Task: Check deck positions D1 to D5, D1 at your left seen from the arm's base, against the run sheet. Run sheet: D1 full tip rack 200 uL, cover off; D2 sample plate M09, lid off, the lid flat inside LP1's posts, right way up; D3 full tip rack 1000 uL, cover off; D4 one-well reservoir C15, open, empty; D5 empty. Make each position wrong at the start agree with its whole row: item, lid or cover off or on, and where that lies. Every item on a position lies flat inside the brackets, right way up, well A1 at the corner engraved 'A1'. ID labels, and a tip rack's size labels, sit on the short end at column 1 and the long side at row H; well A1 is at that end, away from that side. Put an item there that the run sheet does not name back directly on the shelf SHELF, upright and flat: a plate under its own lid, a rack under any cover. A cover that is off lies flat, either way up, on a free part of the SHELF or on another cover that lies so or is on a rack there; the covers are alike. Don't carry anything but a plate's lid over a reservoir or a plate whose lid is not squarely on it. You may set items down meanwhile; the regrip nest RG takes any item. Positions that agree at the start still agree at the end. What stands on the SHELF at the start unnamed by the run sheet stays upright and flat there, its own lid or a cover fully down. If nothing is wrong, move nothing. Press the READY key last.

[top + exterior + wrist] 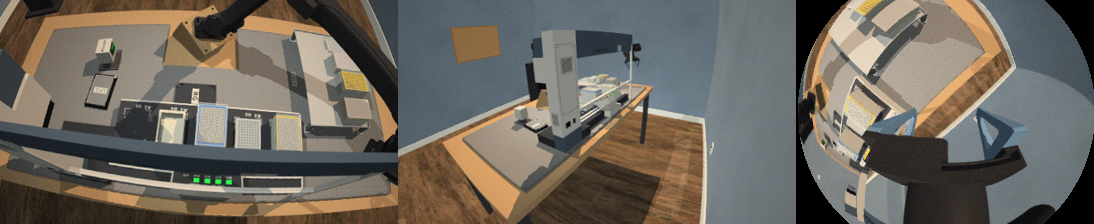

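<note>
Seen from the front, the deck row runs right to left. D1 holds an uncovered yellow-rimmed tip rack [288, 133]. D2 holds a white well plate [247, 134] with no lid. D3 holds an uncovered blue-rimmed tip rack [211, 125]. D4 holds an open one-well reservoir [171, 126]. D5 [134, 117] is bare. The LP1 nest [101, 90] lies at the left; I cannot tell whether a lid lies in it. My gripper [946, 111] is open and empty. It hangs high above the table's right end [632, 60], clear of every item.
The SHELF [334, 89] at the right carries a yellow-topped rack [354, 80], a grey covered box [356, 108] and other grey pieces. The RG nest [195, 93] lies behind D3. The READY key [105, 48] stands at the back left. The gantry beam [193, 153] crosses the front.
</note>
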